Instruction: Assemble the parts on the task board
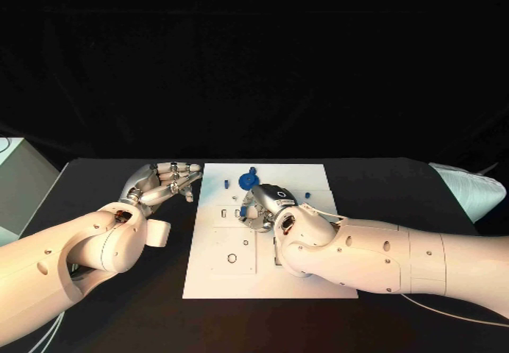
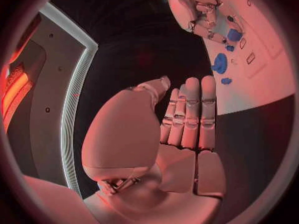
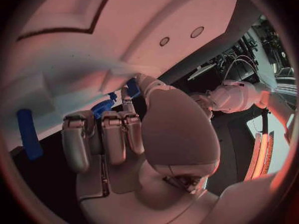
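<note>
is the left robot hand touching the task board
Apart. The head view shows the left robot hand over black table beside the task board, with a dark gap between its fingers and the board's edge.

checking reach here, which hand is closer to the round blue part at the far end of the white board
Right. The right hand is over the board, just short of the round blue part. The left hand is off the board's edge, over the black table.

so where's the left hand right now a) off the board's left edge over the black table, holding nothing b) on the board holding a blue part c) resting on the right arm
a: the left hand sits beside the task board over the black table, its fingers straight and empty.
</note>
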You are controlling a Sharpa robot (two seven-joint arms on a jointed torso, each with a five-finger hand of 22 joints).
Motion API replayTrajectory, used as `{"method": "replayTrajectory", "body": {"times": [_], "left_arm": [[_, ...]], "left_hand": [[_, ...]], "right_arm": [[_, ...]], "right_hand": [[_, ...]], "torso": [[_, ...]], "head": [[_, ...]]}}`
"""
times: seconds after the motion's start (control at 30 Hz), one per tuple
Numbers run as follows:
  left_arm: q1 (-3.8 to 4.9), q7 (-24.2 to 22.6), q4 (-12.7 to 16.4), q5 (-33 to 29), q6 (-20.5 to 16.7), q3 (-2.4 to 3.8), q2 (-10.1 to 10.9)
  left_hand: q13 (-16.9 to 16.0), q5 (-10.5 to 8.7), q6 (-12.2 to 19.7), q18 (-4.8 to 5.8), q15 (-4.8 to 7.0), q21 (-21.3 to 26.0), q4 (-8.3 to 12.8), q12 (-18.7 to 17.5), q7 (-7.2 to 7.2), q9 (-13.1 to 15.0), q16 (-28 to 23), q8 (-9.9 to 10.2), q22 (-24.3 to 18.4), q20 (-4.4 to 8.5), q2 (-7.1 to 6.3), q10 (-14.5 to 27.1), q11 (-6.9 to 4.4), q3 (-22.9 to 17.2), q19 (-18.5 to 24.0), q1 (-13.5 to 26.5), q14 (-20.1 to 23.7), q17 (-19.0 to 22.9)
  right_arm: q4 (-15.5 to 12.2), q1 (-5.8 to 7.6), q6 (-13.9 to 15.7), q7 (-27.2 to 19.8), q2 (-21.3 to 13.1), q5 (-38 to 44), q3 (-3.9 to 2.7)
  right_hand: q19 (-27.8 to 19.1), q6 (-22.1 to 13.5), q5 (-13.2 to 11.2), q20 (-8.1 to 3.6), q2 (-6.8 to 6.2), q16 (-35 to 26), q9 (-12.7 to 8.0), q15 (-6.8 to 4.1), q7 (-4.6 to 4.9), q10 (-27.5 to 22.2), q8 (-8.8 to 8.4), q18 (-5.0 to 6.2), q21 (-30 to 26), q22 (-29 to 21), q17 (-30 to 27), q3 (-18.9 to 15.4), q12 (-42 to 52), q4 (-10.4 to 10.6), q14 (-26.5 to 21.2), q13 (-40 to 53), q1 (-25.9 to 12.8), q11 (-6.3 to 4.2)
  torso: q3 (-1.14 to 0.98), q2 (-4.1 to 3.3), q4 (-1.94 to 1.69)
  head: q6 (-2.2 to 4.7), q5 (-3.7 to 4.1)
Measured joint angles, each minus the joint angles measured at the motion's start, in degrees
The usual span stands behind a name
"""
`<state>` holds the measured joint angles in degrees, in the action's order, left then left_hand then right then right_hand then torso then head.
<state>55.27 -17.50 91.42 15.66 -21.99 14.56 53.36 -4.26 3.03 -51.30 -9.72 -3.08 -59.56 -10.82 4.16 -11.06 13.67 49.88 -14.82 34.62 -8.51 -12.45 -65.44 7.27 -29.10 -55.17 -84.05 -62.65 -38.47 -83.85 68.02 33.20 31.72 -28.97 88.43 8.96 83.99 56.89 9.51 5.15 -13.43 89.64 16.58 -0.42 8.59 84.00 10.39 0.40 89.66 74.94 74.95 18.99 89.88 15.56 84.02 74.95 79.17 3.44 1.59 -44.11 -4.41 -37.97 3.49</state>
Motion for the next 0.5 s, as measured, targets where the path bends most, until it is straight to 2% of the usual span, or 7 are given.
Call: {"method": "replayTrajectory", "body": {"times": [0.4, 0.5], "left_arm": [[0.00, 0.02, -0.04, 0.00, 0.00, 0.00, 0.01], [0.00, 0.03, -0.08, 0.00, 0.00, 0.00, 0.01]], "left_hand": [[0.00, 0.00, 0.00, 0.00, 0.00, -0.23, 0.00, 0.00, 0.00, 0.00, 0.22, 0.00, -0.01, 0.00, 0.00, 0.00, 0.00, 0.00, 0.00, 0.00, 0.00, 0.00], [0.00, 0.00, 0.00, 0.00, 0.00, -0.22, 0.00, 0.00, 0.00, -0.01, 0.22, 0.00, 0.02, 0.00, 0.00, 0.22, 0.22, 0.00, 0.00, 0.00, 0.00, -0.01]], "right_arm": [[-0.40, -0.07, 0.00, 0.03, -0.32, 0.26, 0.02], [-0.25, -0.07, 0.12, 0.03, -0.43, 0.41, 0.02]], "right_hand": [[0.00, 0.00, -0.24, 0.00, 0.00, 0.00, -0.11, 0.00, 0.00, 0.00, -0.01, 0.00, 0.00, 0.00, -0.01, -0.44, 0.00, 0.08, 0.00, -0.01, 0.00, 0.00], [0.09, -0.69, -0.24, 0.34, 0.00, 0.00, -0.11, 0.00, 0.09, 0.00, 0.00, 0.00, 0.00, 0.00, -0.01, -1.22, 0.00, 0.12, 0.00, -0.01, 0.00, 0.00]], "torso": [[0.00, -0.01, 0.00], [-0.01, 0.00, 0.00]], "head": [[-0.04, 0.05], [0.02, 0.07]]}}
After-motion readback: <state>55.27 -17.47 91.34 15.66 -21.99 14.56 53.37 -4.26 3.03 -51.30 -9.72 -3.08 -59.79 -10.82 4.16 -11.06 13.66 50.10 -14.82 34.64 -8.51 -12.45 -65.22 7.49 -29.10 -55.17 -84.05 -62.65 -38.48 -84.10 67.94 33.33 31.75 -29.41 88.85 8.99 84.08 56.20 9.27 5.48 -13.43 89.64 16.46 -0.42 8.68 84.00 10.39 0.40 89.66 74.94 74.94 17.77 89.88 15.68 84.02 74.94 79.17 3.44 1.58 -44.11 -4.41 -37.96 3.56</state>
